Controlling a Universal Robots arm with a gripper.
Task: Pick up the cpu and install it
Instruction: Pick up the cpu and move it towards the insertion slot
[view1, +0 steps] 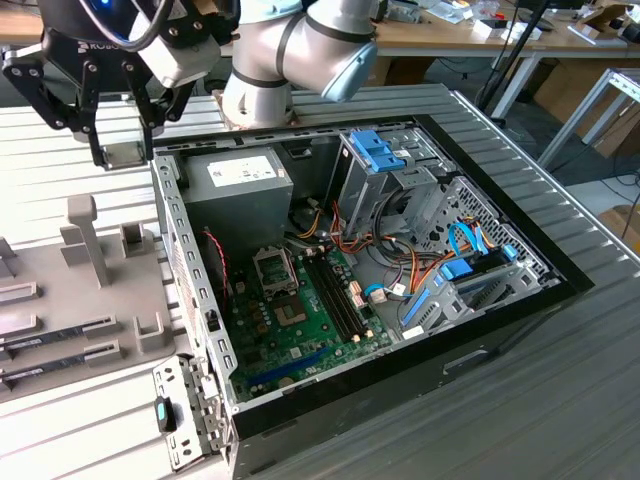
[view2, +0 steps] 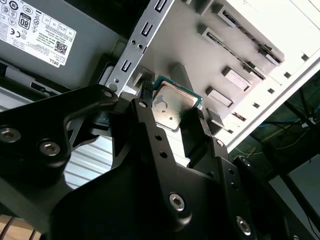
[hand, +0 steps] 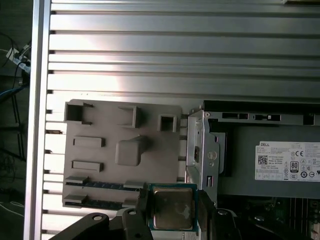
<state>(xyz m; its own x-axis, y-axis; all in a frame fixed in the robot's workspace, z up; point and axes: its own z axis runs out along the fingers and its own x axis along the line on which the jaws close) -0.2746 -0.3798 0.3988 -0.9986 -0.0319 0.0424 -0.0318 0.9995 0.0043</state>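
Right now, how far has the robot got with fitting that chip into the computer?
Done: the pick-up. The cpu is lifted off the table. In hand: the fingers clamp it on two sides, and the gripper hangs just outside the case wall near the power supply. Left: the cpu is not yet at the socket on the board.

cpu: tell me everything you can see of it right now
The cpu is a small flat square chip: silvery-grey metal lid with dull smudges, thin green rim. The gripper clamps it by two opposite edges, lid toward both wrist cameras. It hangs clear of the table, between the case wall and the grey parts tray, near the power supply, not in the socket.
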